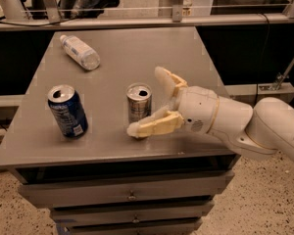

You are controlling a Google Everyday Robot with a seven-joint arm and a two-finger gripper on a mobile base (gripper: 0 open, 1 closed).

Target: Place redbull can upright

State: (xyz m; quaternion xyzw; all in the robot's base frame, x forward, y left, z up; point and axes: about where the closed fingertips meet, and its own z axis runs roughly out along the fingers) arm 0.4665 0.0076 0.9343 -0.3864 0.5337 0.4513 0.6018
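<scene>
The redbull can [138, 103], slim and silver with blue patches, stands upright near the front middle of the grey table [122, 58]. My gripper [146, 101] is open, just right of the can. One cream finger [167, 80] reaches behind and right of the can, the other [149, 126] lies in front of its base. Neither finger presses on the can.
A wider dark blue soda can [67, 110] stands upright at the front left. A clear plastic bottle [79, 52] lies on its side at the back left. Drawers [127, 195] sit under the tabletop. A rail and dark shelving run behind the table.
</scene>
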